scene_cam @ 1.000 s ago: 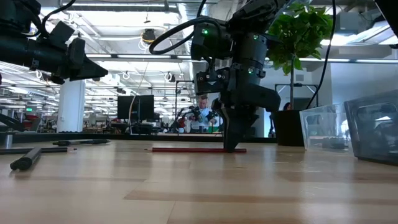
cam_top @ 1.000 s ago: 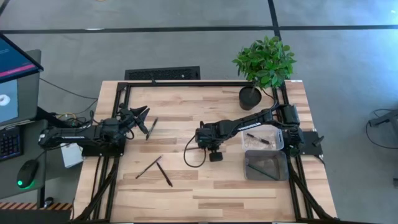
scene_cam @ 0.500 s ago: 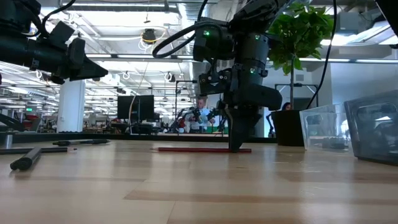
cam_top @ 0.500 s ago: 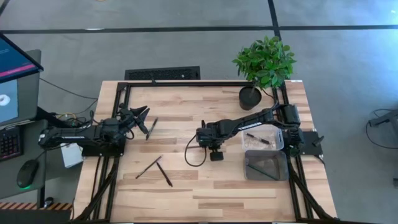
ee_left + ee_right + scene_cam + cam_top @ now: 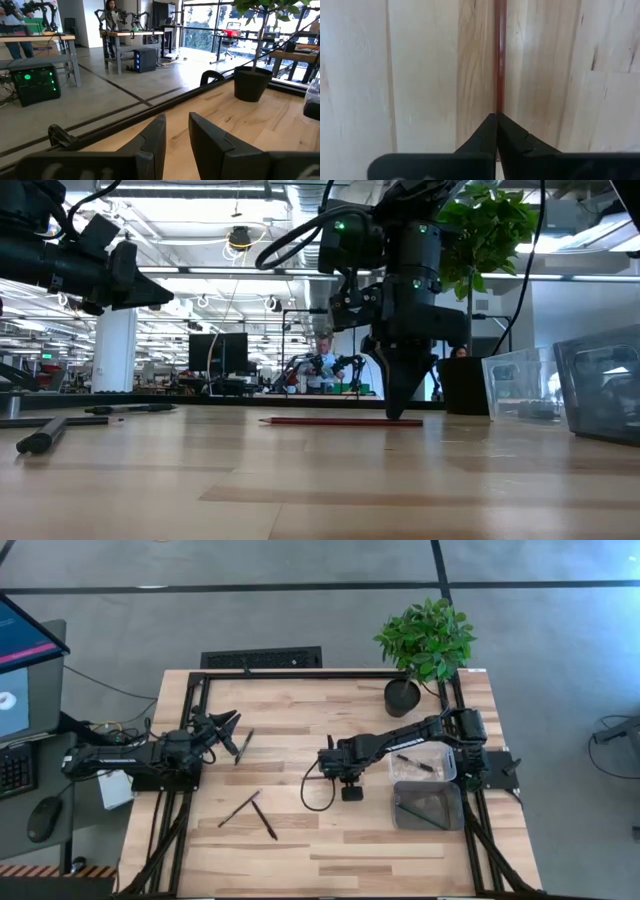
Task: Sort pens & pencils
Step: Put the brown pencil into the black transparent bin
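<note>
One red-brown pencil (image 5: 340, 421) flat on the worktop (image 5: 330, 850) near centre, pinched at one end between the closed fingers of the right gripper (image 5: 402, 412), which is pointing nearly straight down. Looks like a low end grip for carrying it to the clear bins (image 5: 396, 808) just beside that arm. Left gripper (image 5: 228, 728) parked at the left edge, fingers narrowly apart and empty, probably keeping clear; single pen (image 5: 245, 745) near it, crossed pair (image 5: 250, 812) unsorted.

I am counting three dark pens (image 5: 240, 808) and one red pencil (image 5: 340, 421) lying loose. Two bins (image 5: 423, 776) and one plant (image 5: 425, 640) are standing nearby.
</note>
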Motion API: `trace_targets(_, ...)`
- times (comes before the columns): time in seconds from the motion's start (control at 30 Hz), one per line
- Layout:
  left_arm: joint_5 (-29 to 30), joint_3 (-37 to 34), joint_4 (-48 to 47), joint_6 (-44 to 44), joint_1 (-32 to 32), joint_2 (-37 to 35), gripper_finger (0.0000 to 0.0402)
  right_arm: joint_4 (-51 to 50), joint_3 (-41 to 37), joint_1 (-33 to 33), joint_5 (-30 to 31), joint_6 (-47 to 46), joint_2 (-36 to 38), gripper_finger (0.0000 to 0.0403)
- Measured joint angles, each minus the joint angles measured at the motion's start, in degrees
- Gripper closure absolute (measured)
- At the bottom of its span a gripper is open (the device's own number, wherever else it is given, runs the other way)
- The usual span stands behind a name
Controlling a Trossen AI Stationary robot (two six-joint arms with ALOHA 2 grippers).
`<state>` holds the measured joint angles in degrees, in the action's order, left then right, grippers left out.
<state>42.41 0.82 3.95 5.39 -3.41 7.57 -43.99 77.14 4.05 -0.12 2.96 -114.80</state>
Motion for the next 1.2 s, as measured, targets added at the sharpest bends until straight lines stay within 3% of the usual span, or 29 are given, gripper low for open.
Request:
trace_targets(0.7,0.00,0.00,0.02,1.49,0.00,0.00,0.0329,-4.17,0.04,1.19,-0.06,-1.57,-0.15,0.0349)
trace_targets(1.2,0.00,0.00,0.02,1.38,-0.01,0.02,0.0329,-10.02,1.08,1.08,0.16,-1.55,-0.11,0.0230)
